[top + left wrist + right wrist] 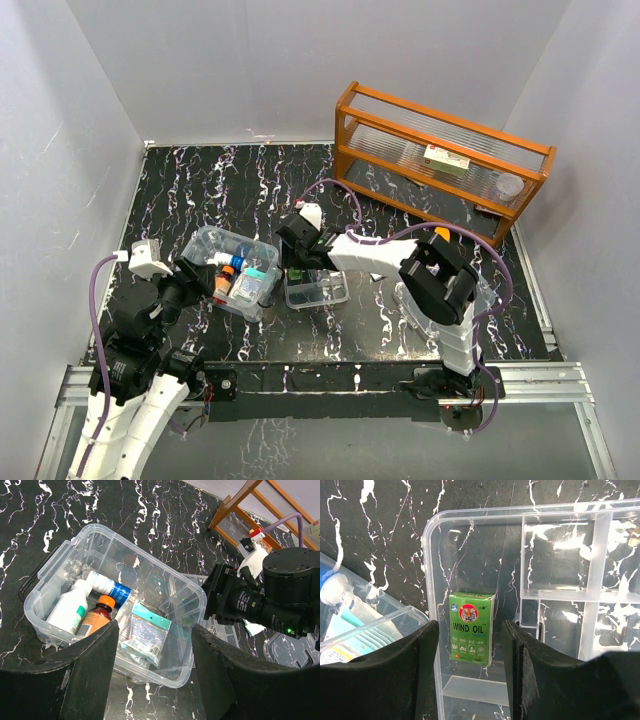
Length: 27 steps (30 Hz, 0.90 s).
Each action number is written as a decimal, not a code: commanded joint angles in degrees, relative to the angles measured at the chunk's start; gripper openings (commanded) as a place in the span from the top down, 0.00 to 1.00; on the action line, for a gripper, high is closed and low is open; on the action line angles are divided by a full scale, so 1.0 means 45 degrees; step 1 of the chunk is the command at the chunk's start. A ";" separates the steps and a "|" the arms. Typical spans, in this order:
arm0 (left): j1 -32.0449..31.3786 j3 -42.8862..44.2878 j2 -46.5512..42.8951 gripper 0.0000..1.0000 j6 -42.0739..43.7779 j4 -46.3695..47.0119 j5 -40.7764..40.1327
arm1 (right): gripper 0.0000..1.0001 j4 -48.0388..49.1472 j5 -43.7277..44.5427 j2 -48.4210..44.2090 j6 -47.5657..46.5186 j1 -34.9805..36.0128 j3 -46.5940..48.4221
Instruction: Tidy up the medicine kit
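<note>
Rectangular green box (471, 628) lies inside glossy clear plastic divided tray (429, 570).

Robot lab cell: white panel walls (250, 60), aluminium rail (545, 378).

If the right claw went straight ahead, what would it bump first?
Probably the green Wind Oil box in the clear tray, straight ahead of the open right claw. Depth is unclear.
</note>
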 commanded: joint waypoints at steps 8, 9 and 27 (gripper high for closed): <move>0.0015 0.0179 0.0039 0.41 0.0051 0.0086 0.0008 | 0.57 0.0155 0.2874 -0.2902 -0.0410 -0.0106 -0.0967; 0.0015 0.0189 0.0056 0.41 0.0055 0.0086 -0.0002 | 0.58 0.0209 0.3110 -0.3295 -0.0483 -0.0205 -0.1324; 0.0014 0.0214 -0.0682 0.41 -0.0157 -0.0046 -0.0402 | 0.57 -0.0449 0.0897 -0.4068 -0.3627 -0.3812 -0.3542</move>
